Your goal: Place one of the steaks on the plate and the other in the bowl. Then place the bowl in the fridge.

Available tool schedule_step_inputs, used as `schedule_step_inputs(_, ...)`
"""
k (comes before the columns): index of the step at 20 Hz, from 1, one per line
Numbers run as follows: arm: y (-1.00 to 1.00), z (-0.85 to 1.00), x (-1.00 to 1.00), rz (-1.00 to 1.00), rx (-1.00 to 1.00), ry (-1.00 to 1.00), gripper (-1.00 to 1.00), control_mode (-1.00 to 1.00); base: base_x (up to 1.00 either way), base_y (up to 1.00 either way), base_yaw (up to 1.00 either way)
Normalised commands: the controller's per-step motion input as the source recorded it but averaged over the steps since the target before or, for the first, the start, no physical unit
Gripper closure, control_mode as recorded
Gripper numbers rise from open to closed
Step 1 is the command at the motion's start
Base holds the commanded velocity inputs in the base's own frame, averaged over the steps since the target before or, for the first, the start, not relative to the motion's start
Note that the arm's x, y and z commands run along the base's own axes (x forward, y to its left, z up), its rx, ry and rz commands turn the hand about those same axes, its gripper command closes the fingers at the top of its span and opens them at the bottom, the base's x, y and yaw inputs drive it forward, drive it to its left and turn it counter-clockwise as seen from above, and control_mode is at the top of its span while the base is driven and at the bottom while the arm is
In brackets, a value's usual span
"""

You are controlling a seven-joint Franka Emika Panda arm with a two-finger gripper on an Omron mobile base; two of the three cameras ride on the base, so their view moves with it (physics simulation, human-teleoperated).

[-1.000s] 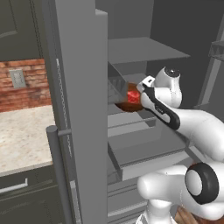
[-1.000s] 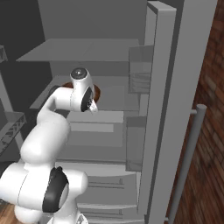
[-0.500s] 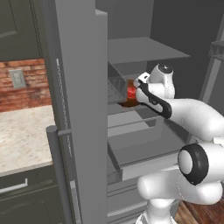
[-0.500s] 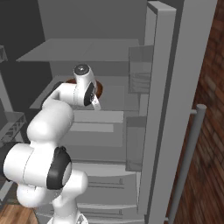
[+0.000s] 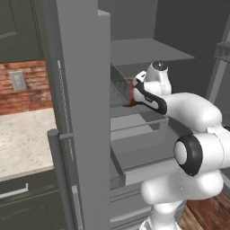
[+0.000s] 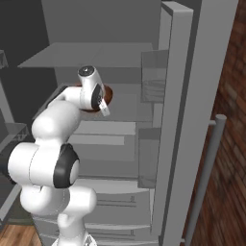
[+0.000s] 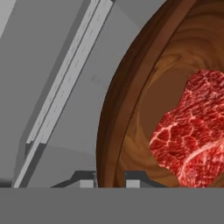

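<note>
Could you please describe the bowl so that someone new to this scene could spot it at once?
Look inside the open grey fridge, at the middle shelf beside the robot's gripper. The bowl is round, deep and dark reddish-brown with wood grain, holding a raw red steak; everything around it is grey.

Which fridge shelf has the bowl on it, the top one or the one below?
The one below. The brown bowl with the steak sits on the middle shelf. The top shelf above it has no bowl.
</note>
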Motion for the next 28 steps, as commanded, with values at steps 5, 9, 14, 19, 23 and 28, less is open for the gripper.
schedule_step_inputs(5, 0.16, -0.48, 0.04, -0.02, -0.04, 0.00, 1.00, -1.00, 0.00, 0.00, 0.00)
schedule_step_inputs(9, 0.22, -0.56, 0.00, 0.00, -0.03, 0.00, 1.00, -1.00, 0.00, 0.00, 0.00)
schedule_step_inputs(14, 0.25, -0.39, 0.01, -0.01, -0.01, 0.00, -1.00, -1.00, 0.00, 0.00, 0.00)
schedule_step_inputs(19, 0.15, -0.07, -0.05, 0.00, 0.00, -0.13, -1.00, -1.00, 0.00, 0.00, 0.00)
schedule_step_inputs(23, 0.06, 0.03, -0.39, 0.00, 0.04, -0.34, -1.00, -1.00, 0.00, 0.00, 0.00)
schedule_step_inputs(28, -0.02, 0.02, -0.65, 0.00, 0.10, -0.53, -1.00, -1.00, 0.00, 0.00, 0.00)
